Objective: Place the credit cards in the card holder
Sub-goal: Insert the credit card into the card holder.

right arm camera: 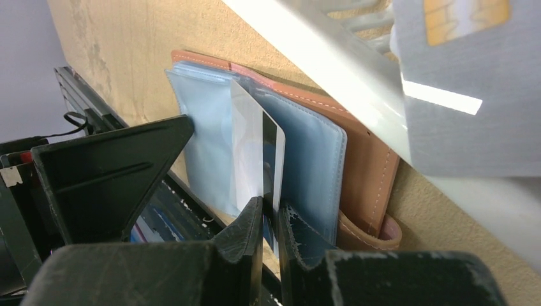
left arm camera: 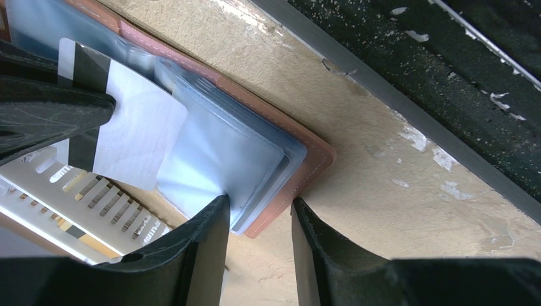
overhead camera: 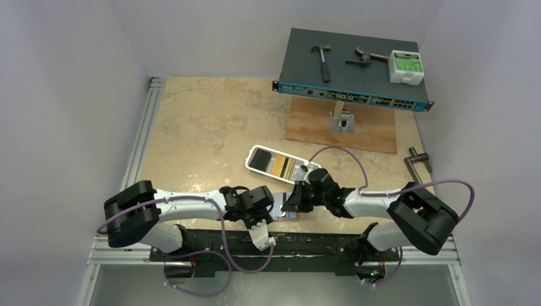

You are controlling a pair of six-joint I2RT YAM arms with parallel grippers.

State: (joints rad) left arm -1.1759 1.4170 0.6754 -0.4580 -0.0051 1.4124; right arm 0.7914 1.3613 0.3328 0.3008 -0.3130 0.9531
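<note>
The reddish-brown leather card holder (left arm camera: 306,162) lies open on the table, its clear plastic sleeves (left arm camera: 223,153) fanned out. My right gripper (right arm camera: 271,210) is shut on the bottom edge of a white credit card (right arm camera: 250,150) with a black stripe, held upright between the sleeves (right arm camera: 312,159). The same card shows in the left wrist view (left arm camera: 137,131). My left gripper (left arm camera: 258,207) is partly shut, its jaws straddling the holder's corner, with one finger (left arm camera: 207,223) touching the sleeves. In the top view both grippers (overhead camera: 268,213) (overhead camera: 295,203) meet over the holder near the table's front edge.
A white slotted tray (overhead camera: 256,156) with more cards stands just behind the holder, and a grey chip card (right arm camera: 459,76) rests in it. A metal rail (left arm camera: 408,108) runs along the near edge. A network switch (overhead camera: 351,64) with tools sits at the back right.
</note>
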